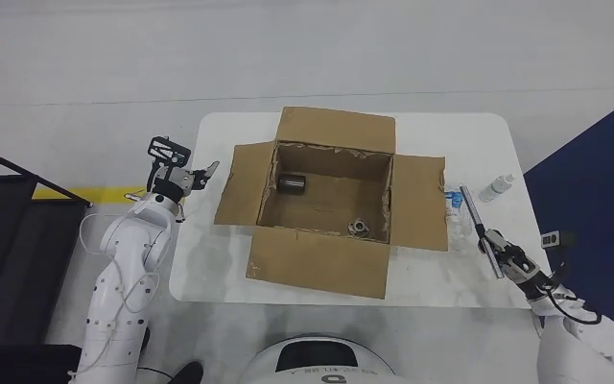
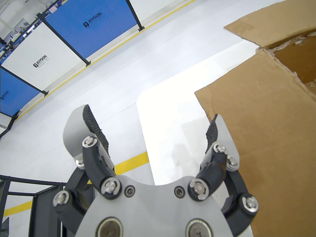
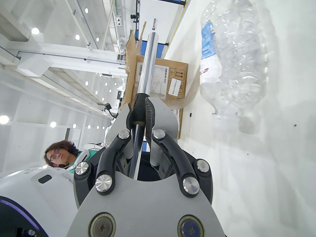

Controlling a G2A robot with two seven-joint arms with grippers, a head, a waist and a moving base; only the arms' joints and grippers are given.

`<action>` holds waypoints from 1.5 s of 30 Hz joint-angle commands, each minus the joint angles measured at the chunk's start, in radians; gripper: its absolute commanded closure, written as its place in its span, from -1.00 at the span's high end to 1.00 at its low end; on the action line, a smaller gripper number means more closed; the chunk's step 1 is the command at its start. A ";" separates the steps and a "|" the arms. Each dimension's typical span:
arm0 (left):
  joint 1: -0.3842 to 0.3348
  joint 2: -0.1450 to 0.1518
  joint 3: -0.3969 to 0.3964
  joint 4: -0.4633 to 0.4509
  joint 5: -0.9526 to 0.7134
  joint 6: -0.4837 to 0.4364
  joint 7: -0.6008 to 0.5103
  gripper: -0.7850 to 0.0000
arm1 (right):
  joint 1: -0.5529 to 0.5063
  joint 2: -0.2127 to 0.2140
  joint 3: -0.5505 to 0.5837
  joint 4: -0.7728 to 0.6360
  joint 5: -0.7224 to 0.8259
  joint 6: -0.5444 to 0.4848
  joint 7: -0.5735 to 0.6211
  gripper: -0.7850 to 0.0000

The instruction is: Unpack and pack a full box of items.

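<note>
Desk [image 1: 230, 134], white with rounded corners, carries an open cardboard box [image 1: 318, 265] at its middle, all four flaps spread outward. Left claw [image 2: 150, 122] hangs over the desk's left edge, just beside the box's left flap, spread wide with nothing in it. Right claw [image 3: 140, 110] sits over the desk's right front corner, clamped around the middle of a metal rod [image 3: 148, 62] that runs alongside the box's right flap. A crushed clear plastic bottle [image 3: 234, 57] lies on the desk between the rod and that flap. A small white bottle [image 1: 497, 187] lies farther back, near the right edge. Inside the box lie a dark cylinder [image 1: 293, 180] by the left wall and a small metal ring part [image 1: 359, 227] near the front wall. The rod is probably being unpacked and needs laying down. Lower it level onto bare desk, clear of the crushed bottle and away from the edge. Let go only once it rests, since a round rod may roll.
</note>
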 commanded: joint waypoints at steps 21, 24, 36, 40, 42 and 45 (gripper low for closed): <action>0.000 0.000 0.000 0.000 0.000 0.000 0.000 1.00 | 0.158 0.100 -0.017 0.336 -0.063 0.011 -0.019 -1.00; 0.000 0.000 0.000 0.000 0.000 0.000 0.000 1.00 | 0.184 0.108 -0.030 0.358 -0.087 0.026 -0.028 -1.00; 0.000 0.000 0.000 0.000 0.000 0.000 0.000 1.00 | 0.237 0.133 -0.088 0.378 -0.170 0.104 -0.071 -1.00; 0.000 0.000 0.000 0.000 0.000 0.000 0.000 1.00 | 0.229 0.137 -0.098 0.367 -0.174 0.109 -0.085 -1.00; 0.000 0.000 0.000 0.000 0.000 0.000 0.000 1.00 | 0.220 0.138 -0.105 0.353 -0.179 0.113 -0.097 -1.00; 0.000 0.000 0.000 0.000 0.000 0.000 0.000 1.00 | 0.203 0.139 -0.117 0.327 -0.190 0.126 -0.120 -1.00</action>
